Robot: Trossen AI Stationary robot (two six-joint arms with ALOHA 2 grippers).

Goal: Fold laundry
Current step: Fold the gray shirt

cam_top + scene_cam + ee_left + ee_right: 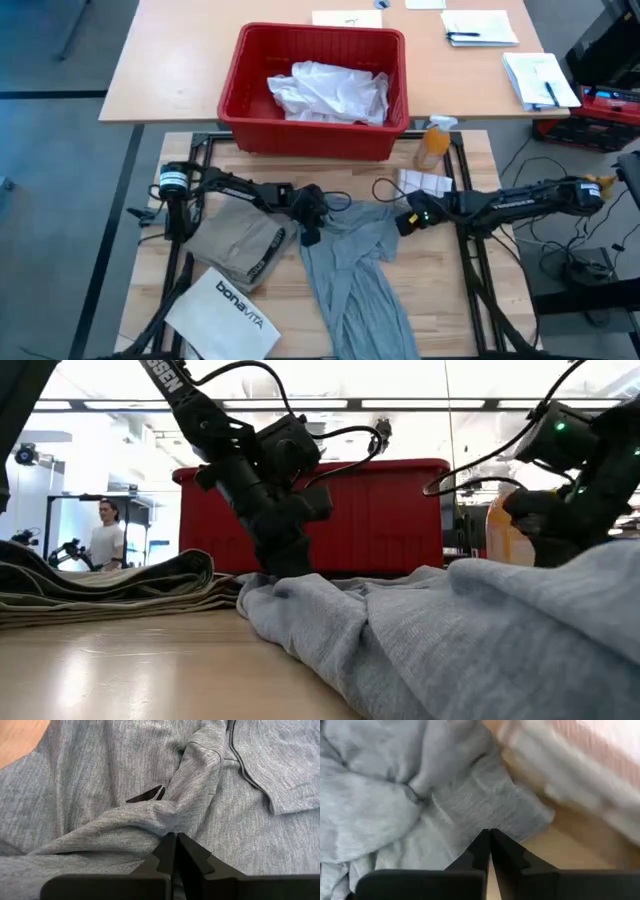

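A grey T-shirt (350, 262) lies crumpled on the wooden desk (440, 300), spread from the middle of the desk down toward its near edge, with its upper part bunched between the two arms. The left end effector (310, 222) sits at the shirt's upper left corner; in the left wrist view its fingers (167, 855) are pressed together with a fold of the grey cloth pinched between them. The right end effector (408, 220) is at the shirt's upper right corner, and in the right wrist view its fingers (482, 850) meet tip to tip over the shirt's edge; whether any cloth is caught between them cannot be told.

Left of the shirt, a folded khaki-tan garment (235, 245) rests flat on the desk under the left arm. Near the desk's front left corner lies a stiff white bag (225, 312) printed "bonavita", just beside the khaki piece. Beyond the far edge of the desk, a red basket (312, 90) stands on a second, lighter table (170, 70) and holds a crumpled white shirt (330, 92). An orange spray bottle (434, 145) stands near the desk's far right corner, with a small folded white cloth (422, 183) just in front of it. In the low view a person (105, 540) stands far back in the room.
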